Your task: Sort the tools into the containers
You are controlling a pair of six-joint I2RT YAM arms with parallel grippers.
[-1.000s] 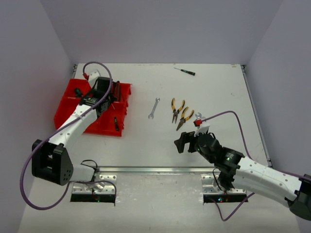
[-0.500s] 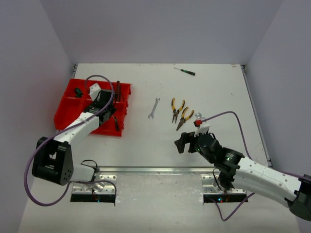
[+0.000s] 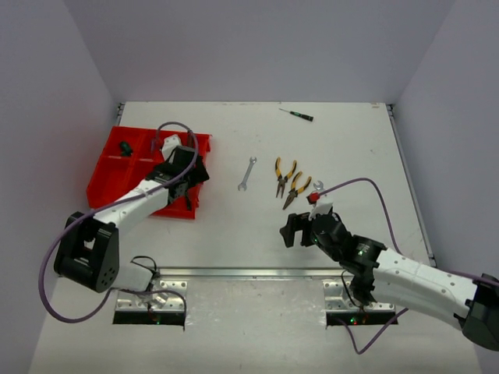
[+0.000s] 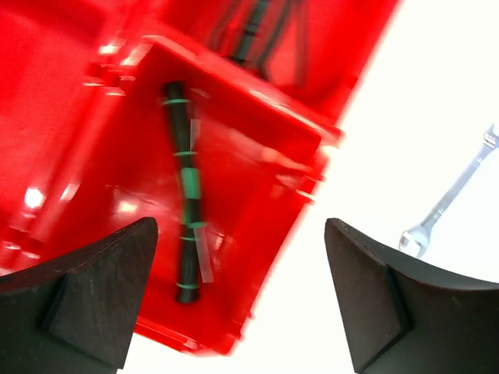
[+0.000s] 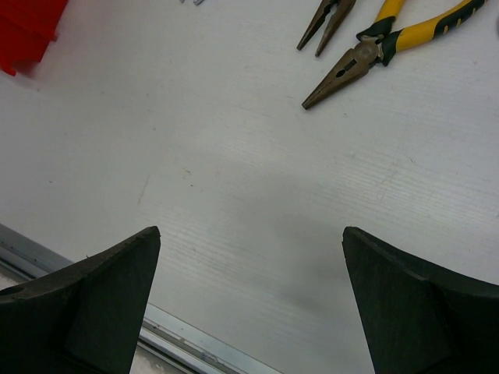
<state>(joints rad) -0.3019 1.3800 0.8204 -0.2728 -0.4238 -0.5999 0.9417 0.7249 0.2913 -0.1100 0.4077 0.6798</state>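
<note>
The red tray (image 3: 117, 175) sits at the left, and a black screwdriver with green bands (image 4: 185, 195) lies in its near right compartment. More dark tools (image 4: 257, 31) lie blurred in the compartment behind it. My left gripper (image 3: 196, 176) hovers open over the tray's right edge with nothing between its fingers (image 4: 101, 296). On the table lie a silver wrench (image 3: 247, 173), two yellow-handled pliers (image 3: 283, 175) (image 3: 297, 189) and a green-handled screwdriver (image 3: 297, 114) at the back. My right gripper (image 3: 290, 230) stands open and empty, on the near side of the pliers (image 5: 390, 43).
A dark green-handled tool (image 3: 125, 146) lies in the tray's far left compartment. An aluminium rail (image 3: 249, 273) runs along the table's near edge, close under my right gripper (image 5: 251, 234). The red tray's corner (image 5: 23, 31) shows at that view's upper left.
My left gripper has opened and swung right and nearer, from over the tray's middle to its right edge. The right arm has barely moved.
</note>
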